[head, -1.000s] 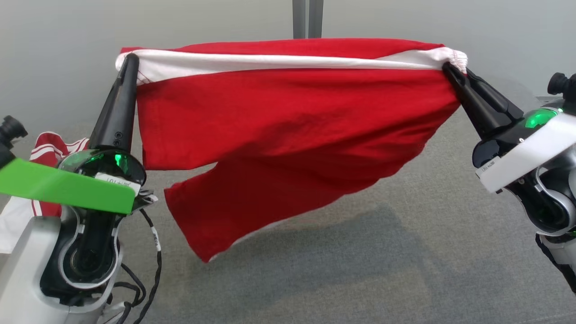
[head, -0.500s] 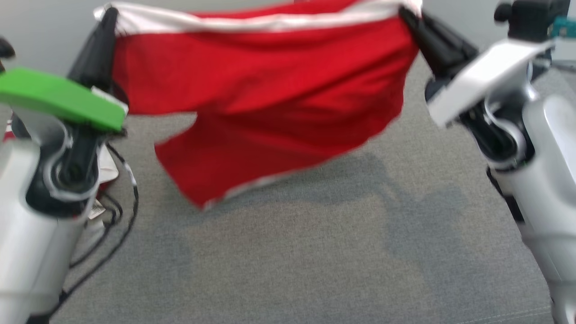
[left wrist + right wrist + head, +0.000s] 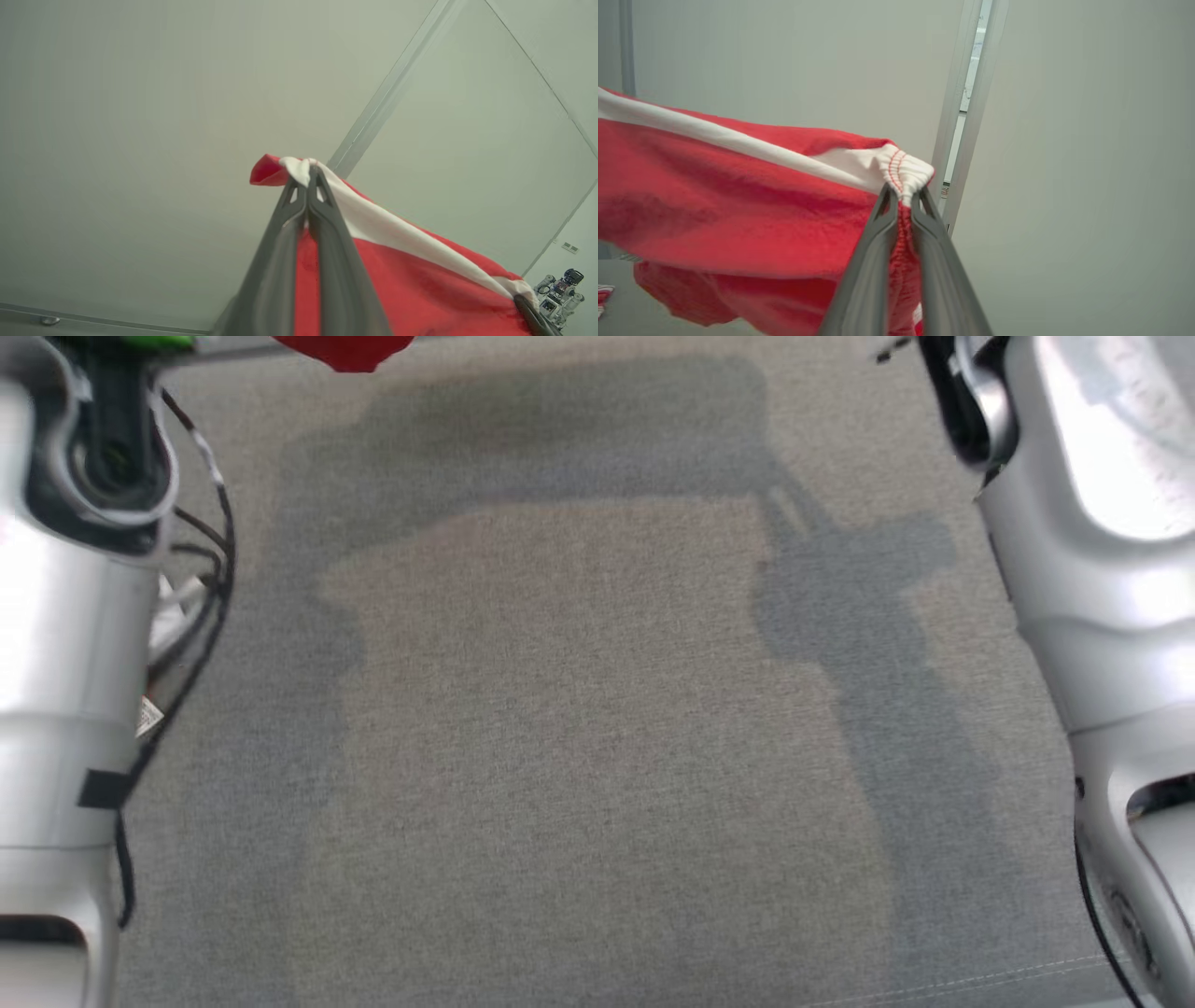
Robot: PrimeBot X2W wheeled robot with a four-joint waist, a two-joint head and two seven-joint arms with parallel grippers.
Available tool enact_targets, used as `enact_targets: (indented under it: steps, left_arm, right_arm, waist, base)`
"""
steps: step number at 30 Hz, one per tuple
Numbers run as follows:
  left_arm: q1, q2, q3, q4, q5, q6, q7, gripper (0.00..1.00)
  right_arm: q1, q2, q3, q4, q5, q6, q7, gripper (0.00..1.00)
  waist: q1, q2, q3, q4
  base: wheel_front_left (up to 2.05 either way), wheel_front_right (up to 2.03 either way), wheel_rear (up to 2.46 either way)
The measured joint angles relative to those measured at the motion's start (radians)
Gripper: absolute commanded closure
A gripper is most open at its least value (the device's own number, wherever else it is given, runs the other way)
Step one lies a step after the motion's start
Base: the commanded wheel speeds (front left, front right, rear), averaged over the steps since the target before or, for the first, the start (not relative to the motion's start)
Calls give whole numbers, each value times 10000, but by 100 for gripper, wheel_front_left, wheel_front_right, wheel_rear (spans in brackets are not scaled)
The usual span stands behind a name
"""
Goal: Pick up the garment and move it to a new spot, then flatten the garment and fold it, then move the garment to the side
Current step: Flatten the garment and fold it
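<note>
L pincer (image 3: 310, 171) aloft w/ garment (image 3: 402, 275)

garment (image 3: 344, 349): cut off at head view top | far equipment (image 3: 558, 291): too small

No writing is legible; the small white tag's (image 3: 149, 715) print is too blurred.

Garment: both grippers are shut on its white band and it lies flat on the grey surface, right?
No, it is not lying flat. The wrist views show the garment hanging in the air, stretched between the left gripper and right gripper, both shut on its white band; the head view shows its red tip above the grey surface.
</note>
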Motion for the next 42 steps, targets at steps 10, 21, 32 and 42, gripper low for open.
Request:
enact_targets:
  steps: [10,21,32,42]
  left_arm:
    - [2160,-1001,31,1363,-253,-1221,-454,100]
    - [4776,-1145,842,-1095,332,-1285,-497,100]
    - [8711,-1409,1329,-3628,1386,-1285,-508,100]
    - [11446,-2044,1791,-5513,2420,-1285,-508,100]
  right_arm:
    - [2546,-412,307,21,644,2,-17,100]
    - [4642,-1089,796,-1904,1668,2,-19,100]
    - [7874,-1716,1064,-4286,1814,2,-19,100]
    - [10867,-1676,311,-6098,1939,2,-19,100]
  waist:
    - [1,0,856,502]
    - [0,0,334,536]
    - [0,0,-687,490]
    - [-1,0,-1779,513]
  base:
    - [0,0,0]
    - [0,0,0]
    - [0,0,0]
    - [0,0,0]
